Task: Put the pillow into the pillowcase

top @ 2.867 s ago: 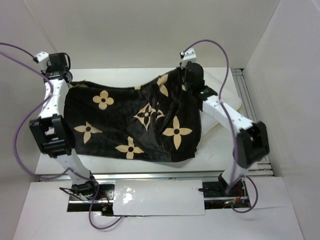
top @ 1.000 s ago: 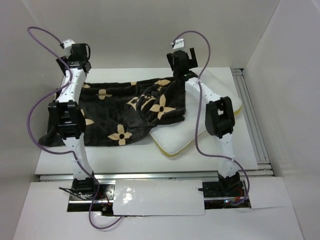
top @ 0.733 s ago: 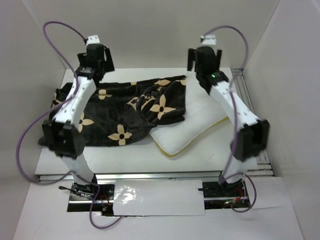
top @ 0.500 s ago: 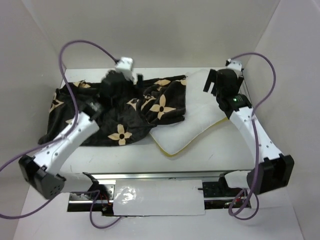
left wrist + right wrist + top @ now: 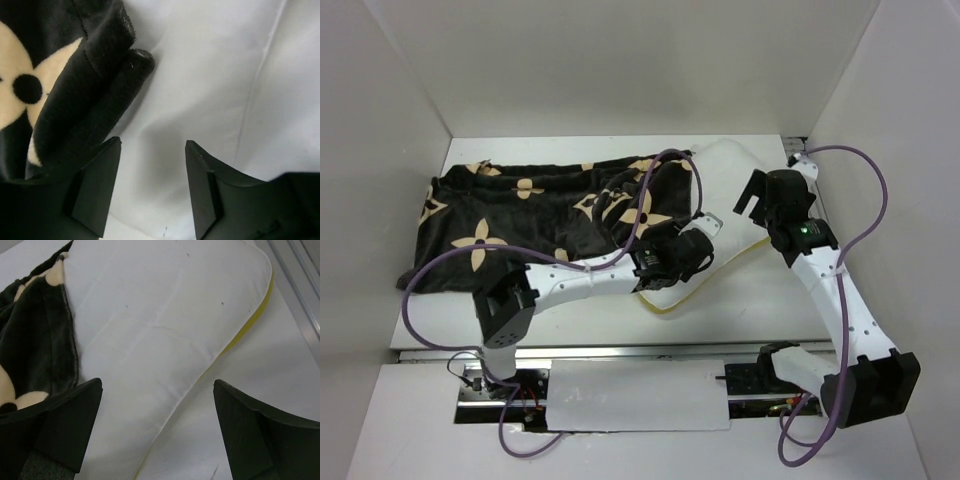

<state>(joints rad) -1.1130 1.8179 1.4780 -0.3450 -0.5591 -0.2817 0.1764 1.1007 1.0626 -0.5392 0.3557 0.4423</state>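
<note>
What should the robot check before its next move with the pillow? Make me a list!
1. The pillow all inside the pillowcase: not ok, its right end sticks out.
2. The left gripper with jaws apart above the pillow: ok.
3. The left gripper free of the pillowcase edge: cannot tell.
4. The right gripper open, empty, above the pillow: ok.
5. The pillow lying wholly on the table: ok.

No text, label, brand or number can be read.
</note>
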